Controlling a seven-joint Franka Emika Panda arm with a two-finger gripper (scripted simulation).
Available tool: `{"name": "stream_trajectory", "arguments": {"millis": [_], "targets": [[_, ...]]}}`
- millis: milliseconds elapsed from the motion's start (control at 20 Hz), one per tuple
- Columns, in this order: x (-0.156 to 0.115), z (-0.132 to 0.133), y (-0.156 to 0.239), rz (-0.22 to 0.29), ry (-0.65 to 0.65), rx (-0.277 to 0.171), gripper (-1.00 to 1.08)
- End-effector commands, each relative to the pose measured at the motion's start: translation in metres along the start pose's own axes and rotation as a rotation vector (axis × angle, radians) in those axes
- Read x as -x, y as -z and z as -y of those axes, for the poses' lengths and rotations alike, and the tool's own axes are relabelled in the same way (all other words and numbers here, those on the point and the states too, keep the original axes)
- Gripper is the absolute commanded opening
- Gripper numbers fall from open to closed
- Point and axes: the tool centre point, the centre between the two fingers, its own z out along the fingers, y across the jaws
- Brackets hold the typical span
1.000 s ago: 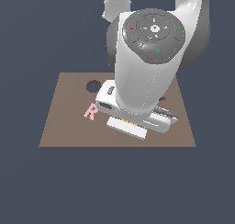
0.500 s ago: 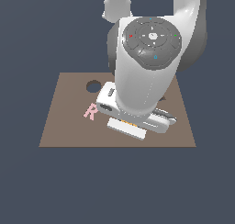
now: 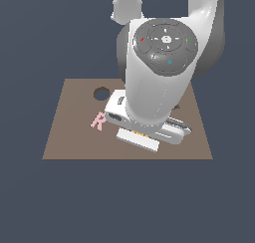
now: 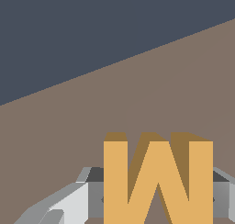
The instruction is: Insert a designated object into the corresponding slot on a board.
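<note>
The board (image 3: 69,137) is a large flat brown rectangle and it carries all the things. It lies on a plain dark grey-blue ground (image 3: 30,197), which surrounds it on every side in the exterior view. On the board, toward the exterior view's left, a pink letter "R" (image 3: 98,121) lies flat. A little farther, a round dark hole (image 3: 101,93) is cut in the surface. The robot arm covers the middle and the far right part of the board, so I cannot tell what lies there. In the wrist view the board (image 4: 69,136) shows as bare brown surface ending in one straight edge against the dark ground.
</note>
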Motion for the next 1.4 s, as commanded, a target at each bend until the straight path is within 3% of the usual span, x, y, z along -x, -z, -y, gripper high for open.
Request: {"name": "stream_trajectory", "arguments": {"millis": [0, 650, 1350], "targets": [[0.0, 0.002, 0.0, 0.0, 0.019, 0.0, -1.0], [0.005, 0.026, 0.002, 0.0, 0.298, 0.0, -1.0], [0.037, 0.067, 0.005, 0.0, 0.902, 0.0, -1.0]]}}
